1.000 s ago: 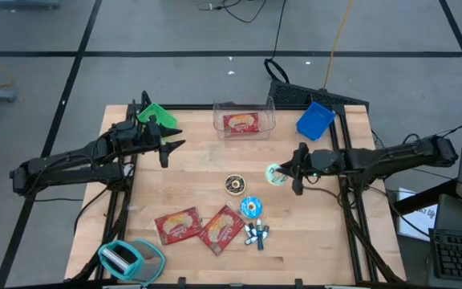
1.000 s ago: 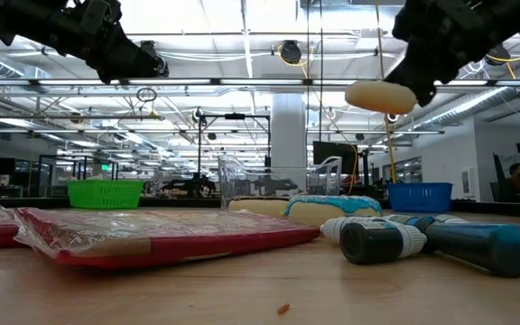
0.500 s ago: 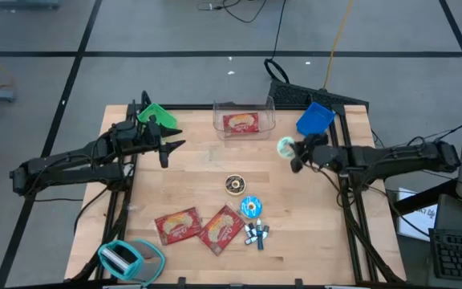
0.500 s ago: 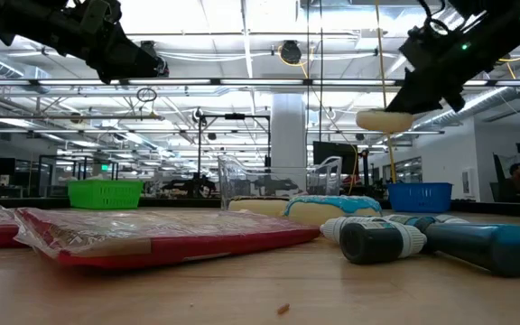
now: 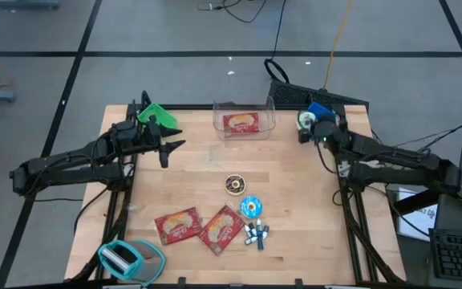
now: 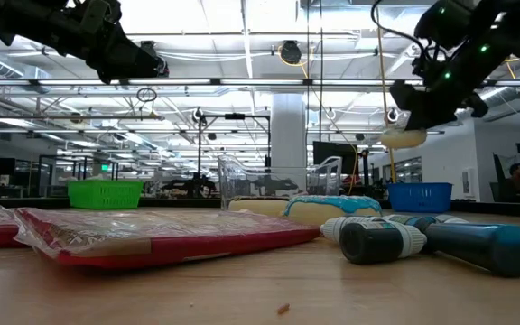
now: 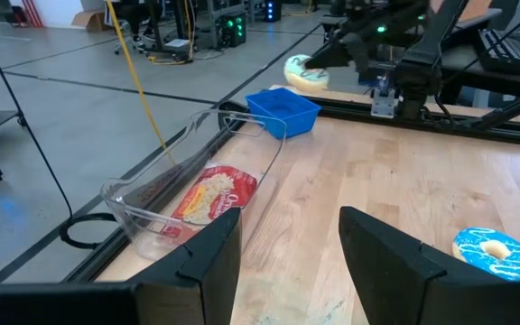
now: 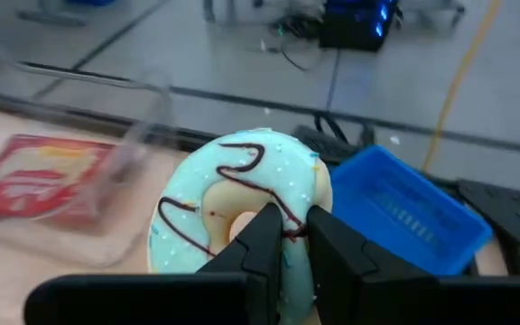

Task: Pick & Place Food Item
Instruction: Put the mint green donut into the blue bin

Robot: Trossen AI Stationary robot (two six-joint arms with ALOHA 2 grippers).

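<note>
High view: right gripper at far right of worktop, clenched on mint donut, just beside blue bin. Right wrist view: donut with dark drizzle pinched through its hole between two fingers, blue bin just behind, clear tray with red packet off to one side. Low view: donut held aloft, clear of worktop, above blue bin.

Left gripper at far left, near green bin, released, grasping nothing; left wrist view: fingers spread apart, pointing toward clear tray.

Elsewhere on worktop, high view: clear tray at far edge with red packet inside; chocolate donut near middle; blue donut just nearer than it; two red packets side by side at near edge; cluster of small bottles just beside them; teal tape dispenser at near left corner.
</note>
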